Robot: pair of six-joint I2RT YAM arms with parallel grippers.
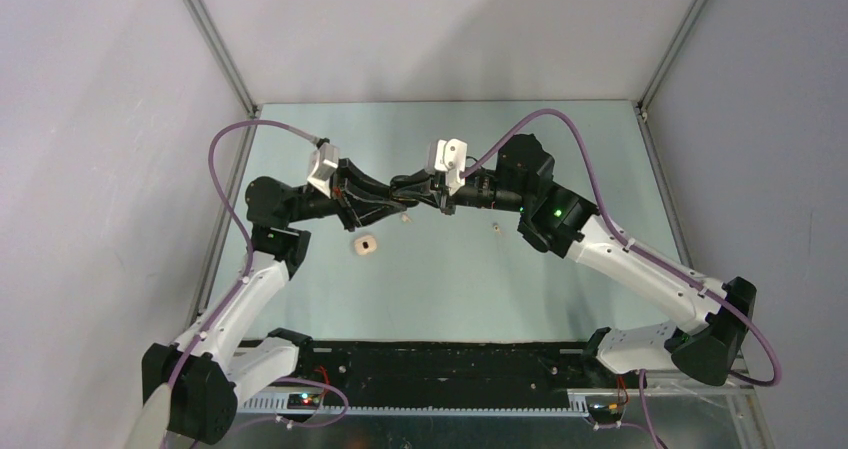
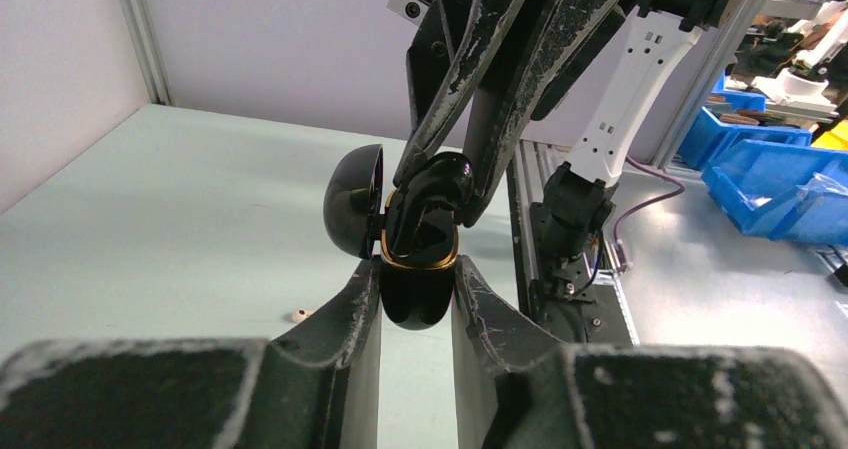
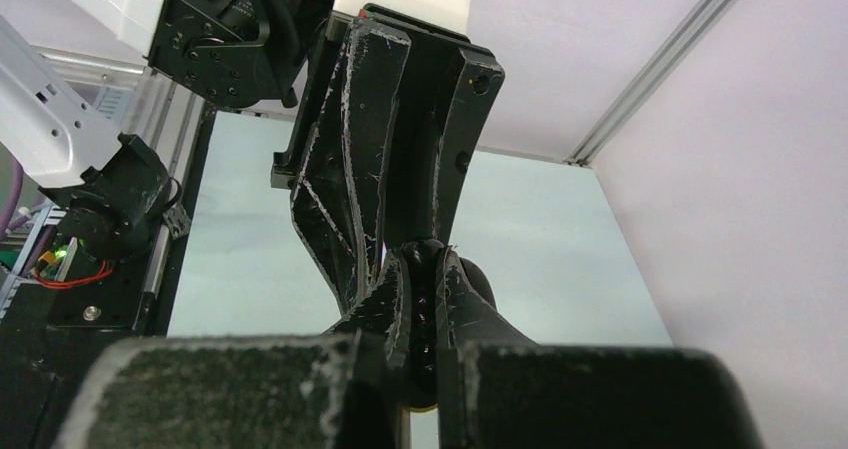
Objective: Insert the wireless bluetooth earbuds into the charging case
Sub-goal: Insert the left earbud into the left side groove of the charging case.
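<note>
My left gripper (image 2: 418, 274) is shut on the black charging case (image 2: 418, 299). The case has a gold rim and its lid (image 2: 352, 204) hangs open to the left. From the right, my right gripper (image 2: 437, 184) is held level, shut on a glossy black earbud (image 2: 445, 177), which sits right at the case's mouth. In the right wrist view the black earbud (image 3: 424, 294) is pinched between the right gripper's (image 3: 423, 259) fingers. In the top view both grippers meet above the table's middle, left gripper (image 1: 405, 191) facing right gripper (image 1: 441, 197).
A cream case (image 1: 363, 245) lies on the table in front of the left gripper. Two tiny cream earbuds lie loose: one (image 1: 406, 219) below the grippers, also in the left wrist view (image 2: 298, 315), and one (image 1: 496, 228) by the right arm.
</note>
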